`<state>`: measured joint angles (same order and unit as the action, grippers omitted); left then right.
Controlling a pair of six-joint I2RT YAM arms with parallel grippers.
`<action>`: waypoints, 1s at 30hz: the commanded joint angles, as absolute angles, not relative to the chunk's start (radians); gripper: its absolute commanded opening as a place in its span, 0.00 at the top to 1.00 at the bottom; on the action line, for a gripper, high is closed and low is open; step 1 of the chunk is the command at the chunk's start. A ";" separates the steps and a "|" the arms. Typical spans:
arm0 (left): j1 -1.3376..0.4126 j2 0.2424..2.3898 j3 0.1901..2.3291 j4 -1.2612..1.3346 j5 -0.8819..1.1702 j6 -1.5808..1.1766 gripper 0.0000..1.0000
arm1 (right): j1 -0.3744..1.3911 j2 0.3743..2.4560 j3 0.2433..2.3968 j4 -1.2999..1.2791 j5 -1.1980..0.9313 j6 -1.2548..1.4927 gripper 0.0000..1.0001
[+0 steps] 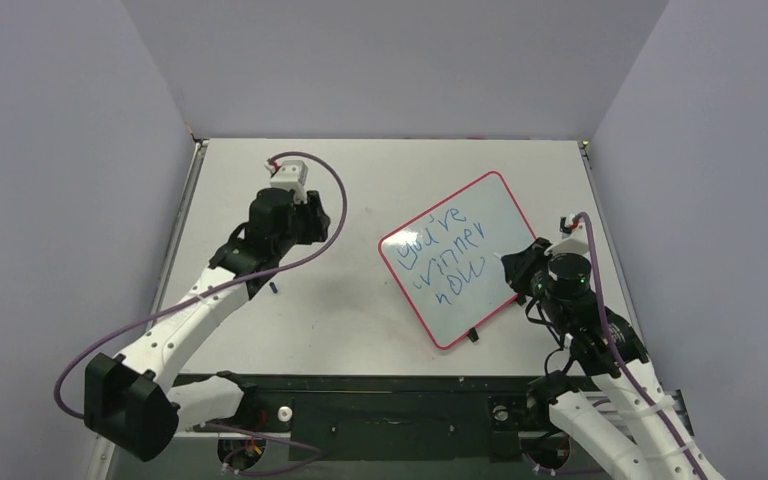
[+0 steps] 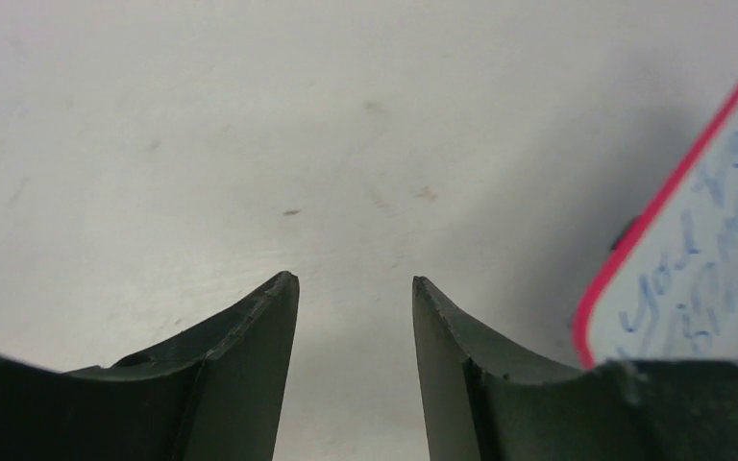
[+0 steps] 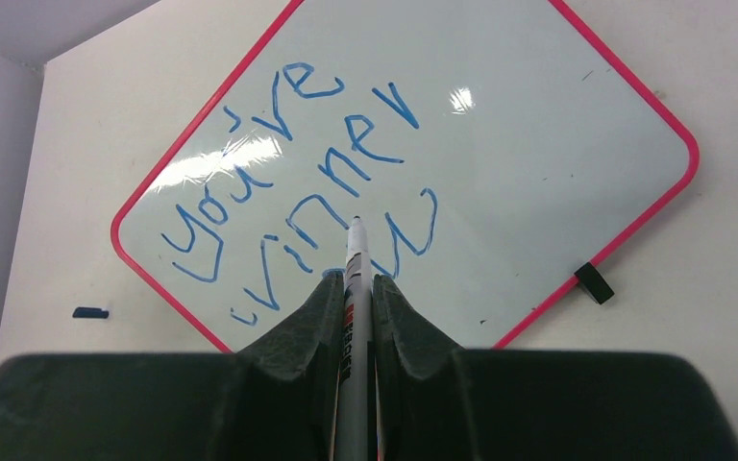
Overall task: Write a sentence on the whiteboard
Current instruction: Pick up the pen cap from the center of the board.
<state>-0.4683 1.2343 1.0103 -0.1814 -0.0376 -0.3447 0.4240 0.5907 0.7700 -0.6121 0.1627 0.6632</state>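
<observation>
Right gripper [image 3: 356, 285] clenched on a pen [image 3: 356, 248] over the written whiteboard [image 3: 538, 163]; left gripper [image 2: 356, 284] released and empty.

The right jaws pinch the white pen's barrel, its tip over the lowest line of the blue sentence [image 3: 322, 182]; whether it touches the board is hard to tell. The left jaws stand parted, nothing between them, well above the white table [image 1: 360, 190]. The whiteboard lies turned cornerwise on the table's right half, just before the right arm. Pale lavender walls [image 1: 60, 150] close in three sides.
</observation>
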 commanded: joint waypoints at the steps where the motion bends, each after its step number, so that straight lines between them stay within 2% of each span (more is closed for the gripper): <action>1: -0.461 1.109 0.920 -0.373 -0.452 -0.408 0.57 | 0.419 0.627 0.822 -0.551 0.109 0.639 1.00; 4: -0.460 1.082 0.934 -0.538 -0.590 -0.450 0.58 | 0.419 0.635 0.830 -0.556 0.096 0.629 1.00; 8: -0.447 1.093 0.943 -0.683 -0.624 -0.507 0.53 | 0.419 0.655 0.829 -0.554 0.079 0.623 1.00; 14: -0.316 1.154 0.888 -0.680 -0.460 -0.523 0.46 | 0.420 0.656 0.823 -0.549 0.081 0.620 1.00; 21: -0.204 1.252 0.845 -0.564 -0.235 -0.486 0.47 | 0.419 0.643 0.812 -0.550 0.088 0.619 1.00; 30: -0.183 1.327 0.815 -0.512 -0.188 -0.492 0.51 | 0.418 0.645 0.818 -0.555 0.100 0.604 1.00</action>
